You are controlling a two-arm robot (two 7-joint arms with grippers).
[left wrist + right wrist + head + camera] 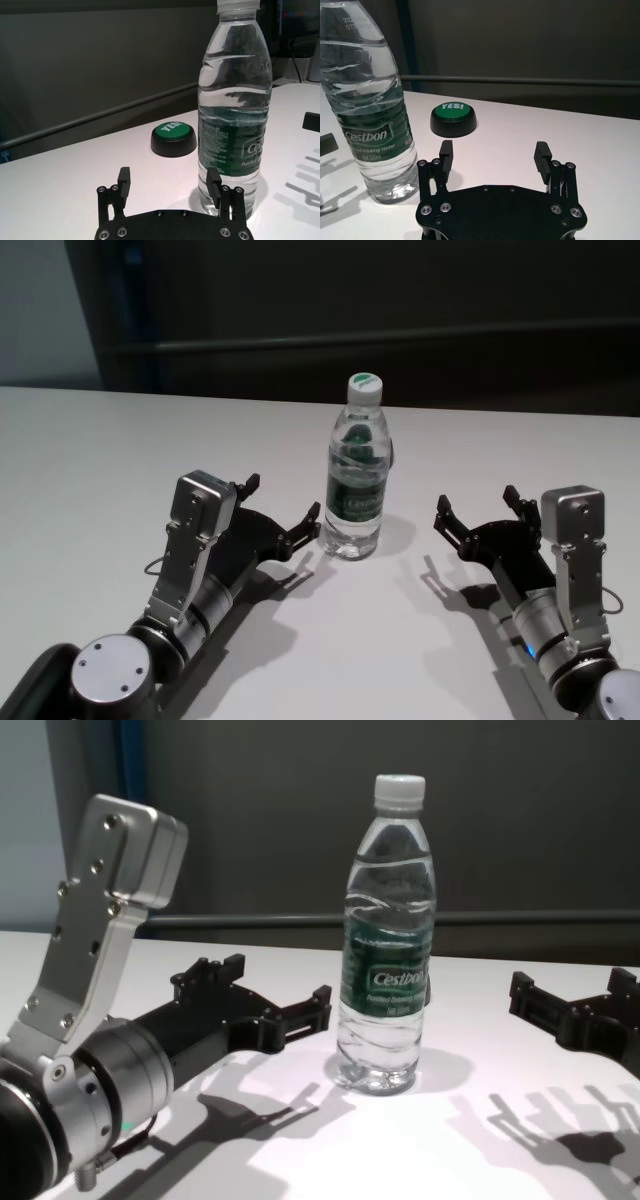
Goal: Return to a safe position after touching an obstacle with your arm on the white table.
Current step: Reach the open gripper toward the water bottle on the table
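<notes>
Water bottle (357,472), the obstacle, stands upright near the middle of the white table (90,460), with a small dark dome button with a green top (173,138) just beyond it on the far side. Left gripper (284,508) lies low just left of the bottle, fingers spread and holding nothing, its nearer fingertip close beside the bottle's base. Right gripper (478,508) sits farther off on the right, well apart from the bottle, its fingers likewise spread and empty.

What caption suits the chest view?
Tall clear plastic water bottle upright on white table, between open left hand and right hand.
</notes>
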